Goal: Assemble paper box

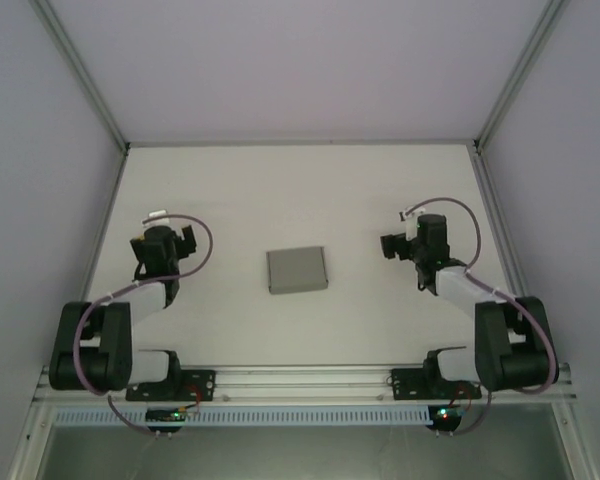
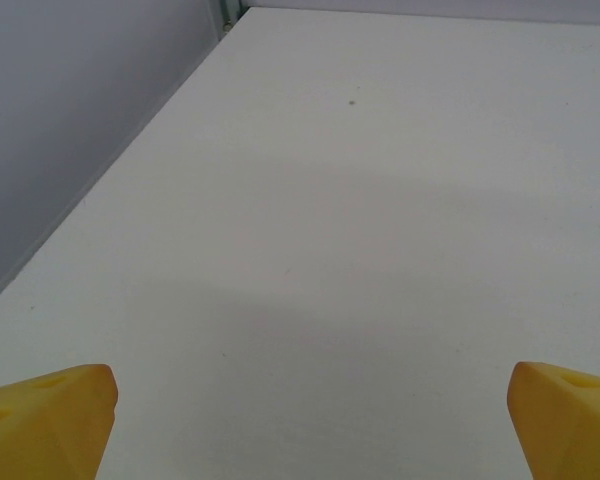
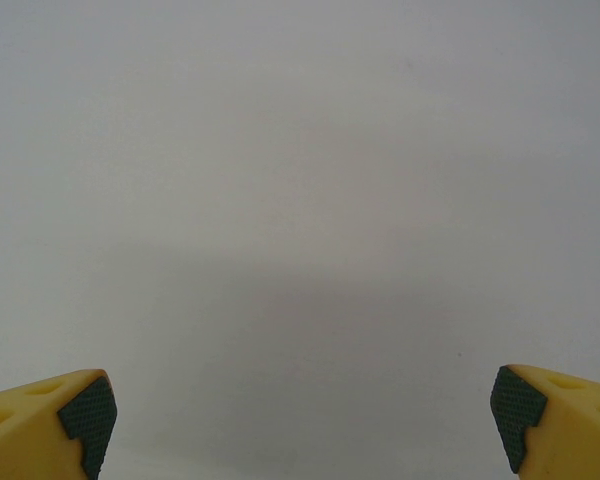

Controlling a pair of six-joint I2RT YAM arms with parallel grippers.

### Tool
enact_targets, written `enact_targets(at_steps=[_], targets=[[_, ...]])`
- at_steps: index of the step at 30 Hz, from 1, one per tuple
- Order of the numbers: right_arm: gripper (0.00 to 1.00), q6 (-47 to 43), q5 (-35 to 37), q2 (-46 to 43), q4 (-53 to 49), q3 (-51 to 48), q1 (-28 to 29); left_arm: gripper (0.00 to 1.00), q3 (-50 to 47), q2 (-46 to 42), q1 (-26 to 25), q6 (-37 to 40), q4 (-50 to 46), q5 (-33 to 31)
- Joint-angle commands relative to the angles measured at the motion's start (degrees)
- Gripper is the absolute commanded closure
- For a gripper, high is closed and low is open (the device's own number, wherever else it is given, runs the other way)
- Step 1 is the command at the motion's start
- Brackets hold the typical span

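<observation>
- Your left arm [image 1: 145, 295] is folded back at the elbow near its base. Its forearm reaches up the left side of the desk [image 1: 310, 190], and the wrist looks toward the far left corner.
- The left end effector [image 2: 311, 392] is released. Its yellow fingertips [image 2: 45, 415] sit at the bottom corners of the wrist view, with bare desk between them.
- Your right arm [image 1: 460, 290] mirrors that pose on the right side, elbow folded and forearm angled up and inward.
- The right end effector [image 3: 302, 392] is also released. Its yellow fingers carry dark textured pads [image 3: 88, 412], they stand wide apart, and nothing is gripped.
- The box [image 1: 297, 269] lies on the desk between the two arms, about mid-desk. It is a low grey rectangle, slightly skewed and well apart from both end effectors.
- A stretch of bare desk lies between each wrist and the box.
- Pale walls [image 1: 40, 150] close in three sides, and a metal rail [image 1: 300, 382] along the near edge carries both bases.
- Mauve cables [image 1: 205, 240] loop from each wrist.
- A small dark speck [image 2: 352, 101] marks the desk ahead of the left end effector.
</observation>
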Motion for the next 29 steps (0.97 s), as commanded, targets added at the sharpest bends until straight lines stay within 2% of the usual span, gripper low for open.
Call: enact_targets(at_steps=[1,3,4,5,6,7,8,10,11,12,13,14,15,16,18,22,24,29], targets=[[0.01,1.6,-4.2,0.3,14.4,-2.5,-1.2,0.00,-4.1,2.4,2.1,3.2,16.5,8.6],[0.01,1.5,-5.7,0.6,20.2,-6.6,-1.9,0.00,-10.2,8.1,2.9,2.4,33.4,9.1],[0.01,0.7,-6.8,1.5,25.3,-9.3,-2.5,0.00,-12.1,12.3,3.7,1.7,41.9,8.7],[0.01,1.2,-8.4,4.0,33.5,-12.7,-3.5,0.00,-13.3,15.5,4.8,1.6,48.7,10.9],[0.01,2.1,-9.6,8.2,41.7,-15.3,-4.9,0.00,-13.6,13.8,5.7,0.8,45.7,13.5],[0.01,5.8,-9.5,13.9,51.8,-16.5,-6.2,0.01,-12.5,10.6,6.4,-0.1,38.3,14.3],[0.01,9.0,-9.7,17.0,57.5,-16.5,-7.5,0.00,-10.3,9.6,6.6,-0.4,33.3,14.0],[0.01,8.4,-14.0,9.7,37.3,-12.3,-12.4,0.00,-6.5,13.0,6.5,2.2,31.8,19.1],[0.01,9.7,-8.9,11.9,38.0,-10.4,-11.2,0.00,-2.8,12.0,6.6,3.0,22.4,21.5],[0.01,10.6,-7.4,14.2,39.2,-9.4,-8.6,0.01,-1.2,11.4,5.7,4.3,19.1,21.7],[0.01,8.8,-6.5,12.5,32.4,-7.9,-7.3,0.00,-2.0,12.8,5.2,5.0,23.2,22.0],[0.01,6.7,-5.0,11.2,30.3,-7.3,-7.5,0.01,-1.9,12.8,5.2,4.8,22.6,22.0],[0.01,8.3,-5.8,12.8,34.6,-8.3,-7.8,0.00,-1.4,11.7,5.2,4.8,19.6,21.9],[0.01,9.9,-5.0,13.3,37.5,-9.1,-7.7,0.00,-1.6,12.1,5.3,4.7,21.0,21.8],[0.01,7.4,-2.6,12.0,33.9,-8.0,-7.4,0.00,-1.6,12.3,5.3,4.7,21.2,21.8],[0.01,8.2,-3.7,12.6,36.5,-9.2,-7.0,0.00,-1.3,12.1,5.1,4.9,20.5,21.5],[0.01,8.3,-6.6,12.7,34.3,-8.5,-7.0,0.00,-1.4,12.2,5.1,5.0,20.6,21.4],[0.00,9.0,-4.3,12.7,34.0,-8.2,-7.1,0.00,-1.2,12.1,4.8,5.3,20.3,21.1]])
